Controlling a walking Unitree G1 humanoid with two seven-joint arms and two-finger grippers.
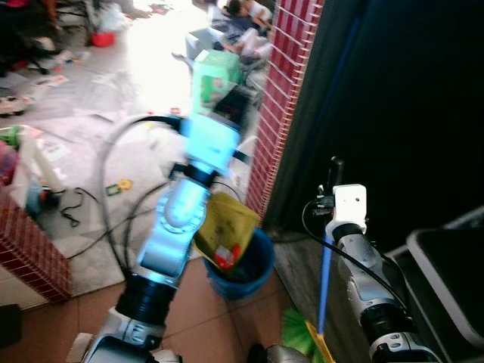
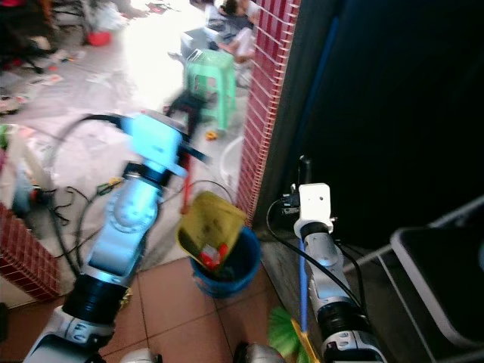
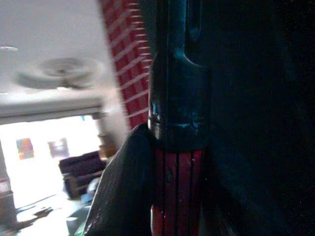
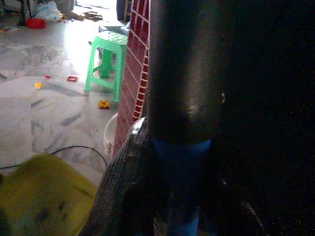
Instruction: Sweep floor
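Two jaws closed | left: dustpan handle [image 3: 178, 162], dustpan [image 1: 224, 229] seemingly over bucket [image 1: 253, 266] | right: broom handle [image 4: 183, 162]

No readable text anywhere. The yellow dustpan [image 1: 225, 229] held over the blue bucket [image 1: 249, 268] carries some loose red-and-white rubbish, but it's too blurred to read. Small cards and scraps on the floor [image 1: 91, 106] are too small and washed out to make out any letters, numbers or brands.
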